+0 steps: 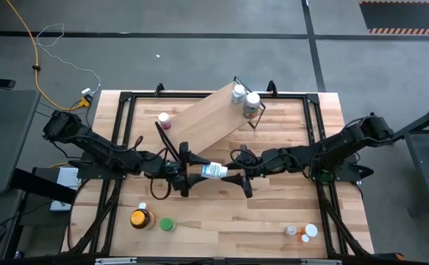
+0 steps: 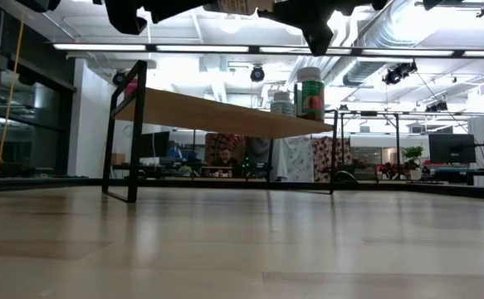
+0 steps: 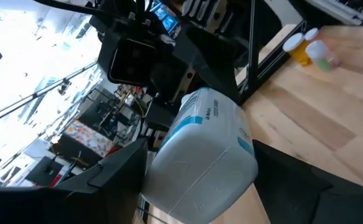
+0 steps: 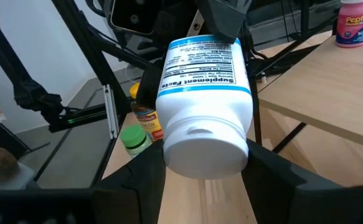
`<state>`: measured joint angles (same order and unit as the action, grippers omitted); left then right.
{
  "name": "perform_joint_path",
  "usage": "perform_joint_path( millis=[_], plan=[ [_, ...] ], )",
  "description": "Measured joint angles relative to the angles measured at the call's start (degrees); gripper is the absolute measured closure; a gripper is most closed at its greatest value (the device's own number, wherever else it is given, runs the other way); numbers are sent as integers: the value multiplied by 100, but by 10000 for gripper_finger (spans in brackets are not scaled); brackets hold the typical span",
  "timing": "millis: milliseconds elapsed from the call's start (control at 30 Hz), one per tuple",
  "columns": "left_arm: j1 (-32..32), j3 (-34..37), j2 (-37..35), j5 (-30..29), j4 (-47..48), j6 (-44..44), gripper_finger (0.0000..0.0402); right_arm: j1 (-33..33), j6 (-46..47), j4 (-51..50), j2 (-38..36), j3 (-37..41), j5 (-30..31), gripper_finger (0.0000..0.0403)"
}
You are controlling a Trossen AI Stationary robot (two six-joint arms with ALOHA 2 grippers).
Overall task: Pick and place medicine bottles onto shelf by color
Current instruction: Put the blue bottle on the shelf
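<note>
A white bottle (image 1: 213,171) is held above the tabletop (image 1: 229,221) between both arms, pinched by the right pincer, with the left pincer (image 1: 188,171) open around it. Judged light, rigid, slick; best gripped across the body.

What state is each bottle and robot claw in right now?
White bottle: on its side in mid-air, held at the cap end.
Left gripper: open around its base.
Right gripper: shut on its cap end.
Two bottles: upright on the shelf.
Pink bottle: upright on the shelf.
Amber jar: on the tabletop, lid on.
</note>
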<state>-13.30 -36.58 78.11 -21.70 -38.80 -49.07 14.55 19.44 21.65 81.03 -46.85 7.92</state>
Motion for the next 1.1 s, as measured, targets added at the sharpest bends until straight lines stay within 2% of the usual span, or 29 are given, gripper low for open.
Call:
perform_joint_path(
  millis=[200,400,533,667,867,1000,1100],
  plan=[
    [-2,0,-1,23,-14,48,162,2,24,31,0,0,0,228],
    [-7,2,0,10,12,109,216,0,13,50,-2,0,42,228],
    [-85,2,-1,-420,67,239,247,-7,-44,81,-2,0,92,228],
    [-190,-2,-33,-924,237,242,254,-12,-338,-3,-41,-2,178,216],
    [-190,0,-153,-1130,505,316,254,43,-310,-686,-429,-2,133,183],
    [-174,9,-378,-1282,816,578,254,231,-403,-970,-615,-2,709,163],
    [-167,4,-656,-1038,850,1064,254,412,-649,-1030,-638,-2,1378,154]
  ],
)
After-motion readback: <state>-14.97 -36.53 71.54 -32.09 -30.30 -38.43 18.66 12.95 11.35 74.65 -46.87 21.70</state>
